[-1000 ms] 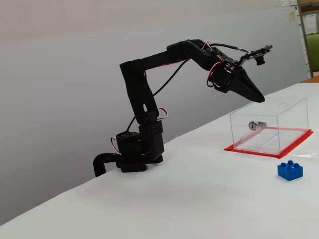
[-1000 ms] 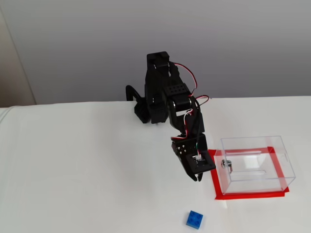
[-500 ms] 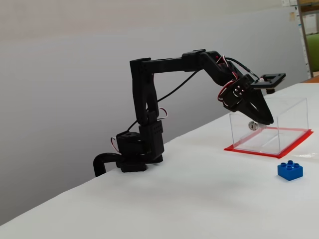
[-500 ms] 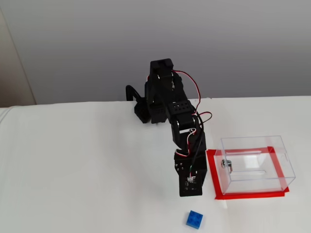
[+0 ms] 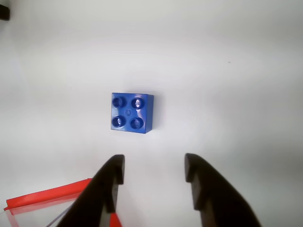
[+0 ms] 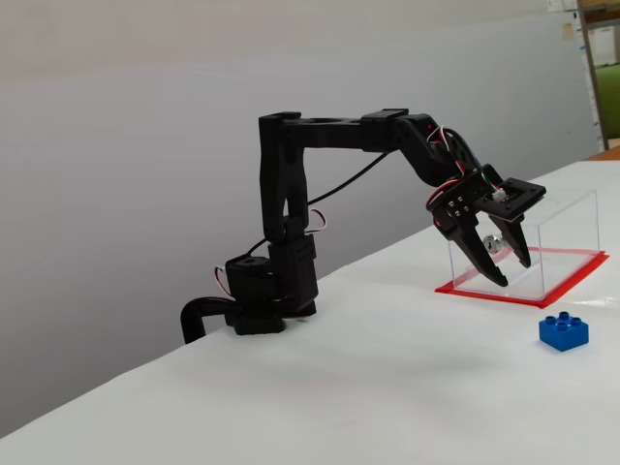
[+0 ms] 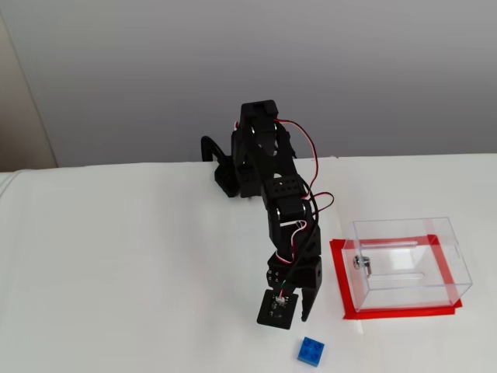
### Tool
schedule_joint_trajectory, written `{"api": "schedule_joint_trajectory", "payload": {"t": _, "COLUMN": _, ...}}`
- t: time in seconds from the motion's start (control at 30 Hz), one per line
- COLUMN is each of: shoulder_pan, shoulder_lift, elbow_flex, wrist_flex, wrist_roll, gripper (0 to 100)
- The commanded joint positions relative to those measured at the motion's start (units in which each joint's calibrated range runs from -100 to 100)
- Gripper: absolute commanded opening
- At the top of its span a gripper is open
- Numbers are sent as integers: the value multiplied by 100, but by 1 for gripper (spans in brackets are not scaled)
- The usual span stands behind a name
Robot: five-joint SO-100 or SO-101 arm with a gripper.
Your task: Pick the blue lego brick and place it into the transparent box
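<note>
The work surface is a white table set against a plain grey wall. The arm's base is clamped at the far table edge, and the arm reaches out over the table.

Landmark: the transparent box, a clear rectangular box with a red base and a small silver lock on one wall. It also shows in a fixed view, and only a corner of its red base enters the wrist view.

The gripper has its two fingers spread apart with nothing between them. In the fixed views it hangs in the air just beside the box, on the box's lock side, pointing down at the table.

The blue lego brick lies studs-up on the table, four studs visible, clear of the gripper and ahead of the fingertips in the wrist view. In a fixed view it sits near the box, in front of the red base's corner. In the side view it rests on the table forward of the box.
</note>
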State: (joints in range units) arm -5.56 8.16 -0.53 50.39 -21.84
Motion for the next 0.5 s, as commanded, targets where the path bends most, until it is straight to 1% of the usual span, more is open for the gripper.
{"api": "schedule_joint_trajectory", "payload": {"t": 0.0, "shoulder_pan": 79, "shoulder_lift": 130, "elbow_flex": -607, "wrist_flex": -69, "wrist_roll": -19, "gripper": 17}}
{"api": "schedule_joint_trajectory", "payload": {"t": 0.27, "shoulder_pan": 20, "shoulder_lift": 673, "elbow_flex": -1168, "wrist_flex": -52, "wrist_roll": -40, "gripper": 18}}
{"api": "schedule_joint_trajectory", "payload": {"t": 0.4, "shoulder_pan": 12, "shoulder_lift": 817, "elbow_flex": -1258, "wrist_flex": -60, "wrist_roll": -45, "gripper": 29}}
{"api": "schedule_joint_trajectory", "payload": {"t": 0.47, "shoulder_pan": 5, "shoulder_lift": 885, "elbow_flex": -1348, "wrist_flex": -60, "wrist_roll": -45, "gripper": 31}}
